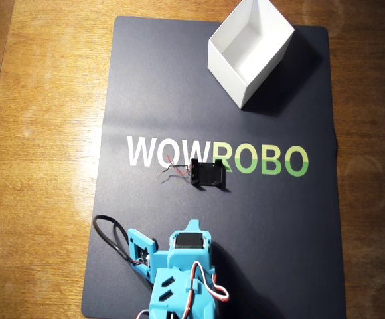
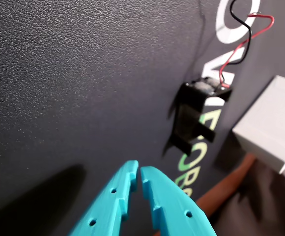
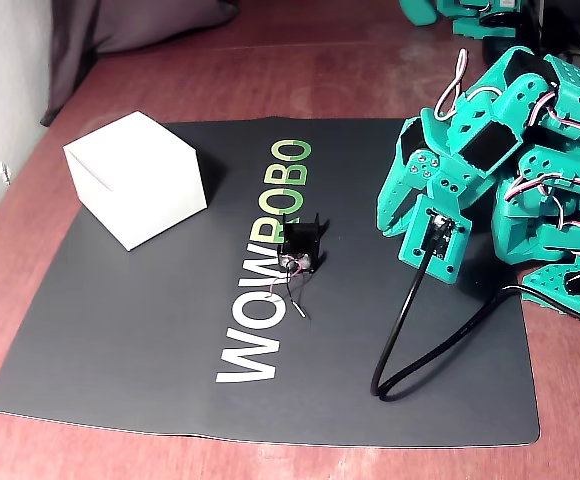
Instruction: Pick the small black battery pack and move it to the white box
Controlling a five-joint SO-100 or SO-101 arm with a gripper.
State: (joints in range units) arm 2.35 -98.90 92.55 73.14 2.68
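The small black battery pack (image 1: 208,174) lies on the black mat, on the "WOWROBO" lettering, with thin red and black wires trailing off it. It also shows in the wrist view (image 2: 194,118) and the fixed view (image 3: 298,245). The white box (image 1: 227,72) stands open-topped and empty at the mat's far right corner in the overhead view; it also shows in the wrist view (image 2: 272,125) and the fixed view (image 3: 135,175). My teal gripper (image 2: 138,169) is shut and empty, low over the mat and a short way from the pack. In the fixed view the gripper (image 3: 388,225) hangs to the right of the pack.
The black mat (image 1: 146,80) lies on a wooden table (image 1: 40,166). My folded teal arm (image 1: 179,272) sits at the mat's near edge in the overhead view. A black cable (image 3: 410,340) loops on the mat beside the arm.
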